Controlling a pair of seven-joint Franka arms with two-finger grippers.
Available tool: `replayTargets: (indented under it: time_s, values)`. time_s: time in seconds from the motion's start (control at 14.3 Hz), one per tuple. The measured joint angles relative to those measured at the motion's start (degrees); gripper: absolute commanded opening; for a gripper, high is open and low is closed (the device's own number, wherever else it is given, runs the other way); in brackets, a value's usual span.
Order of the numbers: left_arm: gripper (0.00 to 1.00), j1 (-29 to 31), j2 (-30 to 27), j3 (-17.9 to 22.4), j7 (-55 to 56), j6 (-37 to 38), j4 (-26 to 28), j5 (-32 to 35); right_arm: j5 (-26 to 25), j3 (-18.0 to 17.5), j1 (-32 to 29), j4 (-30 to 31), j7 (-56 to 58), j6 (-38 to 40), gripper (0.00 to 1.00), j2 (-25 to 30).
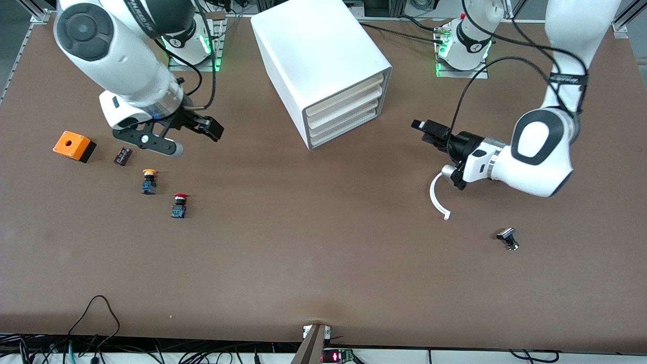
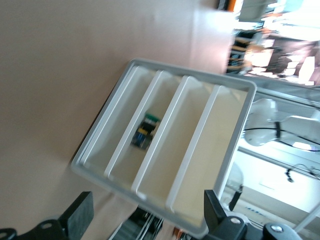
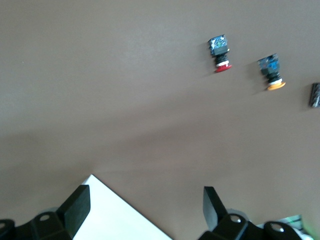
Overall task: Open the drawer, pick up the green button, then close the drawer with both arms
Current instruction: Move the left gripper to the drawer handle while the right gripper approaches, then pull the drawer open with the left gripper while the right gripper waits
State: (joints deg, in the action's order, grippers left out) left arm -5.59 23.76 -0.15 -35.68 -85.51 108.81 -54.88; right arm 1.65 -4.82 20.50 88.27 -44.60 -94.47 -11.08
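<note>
The white cabinet stands toward the robots' side of the table, all its cream drawers pushed in. The bottom drawer is shut. My left gripper is open and empty, level with the drawer fronts and a short way off toward the left arm's end. In the left wrist view the drawer fronts show ahead of my open left gripper. The green-capped button shows inside a lower drawer. My right gripper is open and empty over the table beside the cabinet; its wrist view shows a white corner.
Toward the right arm's end lie an orange box, a small black part, a yellow-capped button and a red-capped button. A white curved piece and a small black part lie near the left arm.
</note>
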Motion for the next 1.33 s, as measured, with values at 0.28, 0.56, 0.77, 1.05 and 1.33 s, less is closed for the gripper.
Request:
replayTargets:
  time_s: [0.28,0.56,0.77,1.05,1.33]
  values:
    - [0.9,-1.08,-0.02,-2.67,-15.42,-8.03,10.67,-5.14,0.86,-0.09,3.2,-3.6,-4.61,-1.66,1.0,-3.93]
    - [0.79,-1.47,-0.1,-8.16,-26.72,-17.71,18.52,-13.43,0.93,-0.12,5.57,-4.28,-6.71,-5.59,1.0,-6.07]
    - [0.72,-1.87,0.15,-10.37,-29.87,-21.9,21.73,-15.15,0.94,-0.14,7.23,-5.25,-9.42,-7.03,1.0,-7.9]
    - [0.65,-1.84,1.56,-10.39,-34.07,-22.17,22.49,-15.57,0.94,-0.14,8.41,-5.9,-10.05,-8.3,1.0,-10.18]
    - [0.57,-1.86,4.07,-11.88,-40.24,-22.17,24.59,-22.08,1.19,-0.14,8.95,-5.96,-10.42,-8.71,1.0,-10.97]
